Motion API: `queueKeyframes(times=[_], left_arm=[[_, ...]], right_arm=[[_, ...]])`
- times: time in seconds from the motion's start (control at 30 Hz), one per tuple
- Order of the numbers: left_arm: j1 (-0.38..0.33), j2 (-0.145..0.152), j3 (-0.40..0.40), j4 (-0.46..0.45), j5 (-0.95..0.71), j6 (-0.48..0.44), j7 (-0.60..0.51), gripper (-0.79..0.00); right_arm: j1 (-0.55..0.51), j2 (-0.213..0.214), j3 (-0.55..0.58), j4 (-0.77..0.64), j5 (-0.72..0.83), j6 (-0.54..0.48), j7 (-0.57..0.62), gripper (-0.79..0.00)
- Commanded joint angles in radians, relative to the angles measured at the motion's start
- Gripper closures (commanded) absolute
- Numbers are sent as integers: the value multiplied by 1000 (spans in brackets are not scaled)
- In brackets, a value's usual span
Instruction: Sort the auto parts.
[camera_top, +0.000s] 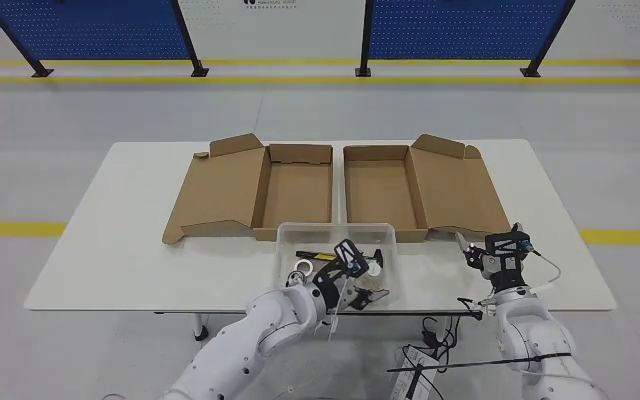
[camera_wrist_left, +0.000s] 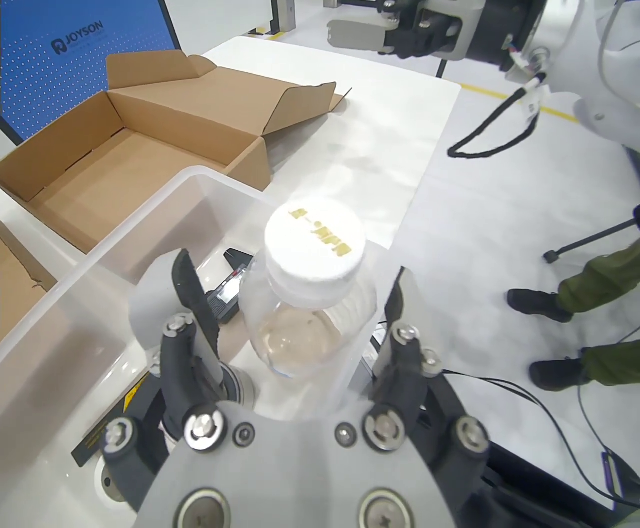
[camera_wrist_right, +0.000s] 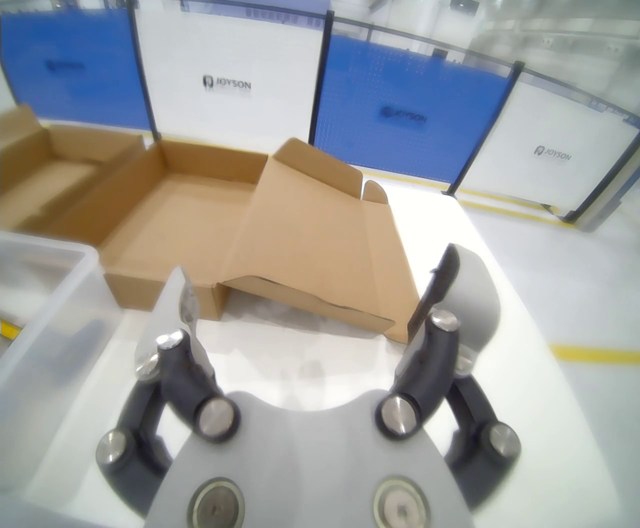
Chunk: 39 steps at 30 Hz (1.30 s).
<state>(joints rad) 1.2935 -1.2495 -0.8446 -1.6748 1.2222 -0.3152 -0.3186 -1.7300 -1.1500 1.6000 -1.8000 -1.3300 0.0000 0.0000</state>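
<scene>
A clear bottle (camera_wrist_left: 310, 325) with a white cap (camera_wrist_left: 315, 250) stands in the clear plastic bin (camera_wrist_left: 100, 260), close to its near wall. My left gripper (camera_wrist_left: 292, 270) is open, with one finger on each side of the bottle and a small gap to each. In the top view the left gripper (camera_top: 352, 262) hangs over the bin (camera_top: 335, 228) at the table's front middle. My right gripper (camera_wrist_right: 315, 267) is open with nothing between its fingers. It hovers over the bare table at the front right (camera_top: 470, 250).
Two open cardboard boxes sit behind the bin, the left box (camera_top: 295, 195) and the right box (camera_top: 380, 195), flaps spread outward. A black part (camera_wrist_left: 227, 290) and round metal parts (camera_wrist_left: 240, 390) lie in the bin beside the bottle. The table edge is close behind both arms.
</scene>
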Motion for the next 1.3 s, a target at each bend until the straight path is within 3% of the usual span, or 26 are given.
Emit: queueKeyframes(times=[0.0,0.07,0.23,0.8,1.27], left_arm=[[-1,-1,0,5,4,4,5,-366],[-2,-2,-1,8,10,8,10,-317],[0,-2,-6,8,12,14,16,0],[17,4,-97,-124,-58,42,18,0],[54,28,-303,-281,-183,56,-54,0]], right_arm=[[0,0,0,0,0,0,0,-785],[0,0,0,0,0,0,0,-785],[0,0,0,0,0,0,0,-785],[0,0,0,0,0,0,0,-785],[0,0,0,0,0,0,0,-785]])
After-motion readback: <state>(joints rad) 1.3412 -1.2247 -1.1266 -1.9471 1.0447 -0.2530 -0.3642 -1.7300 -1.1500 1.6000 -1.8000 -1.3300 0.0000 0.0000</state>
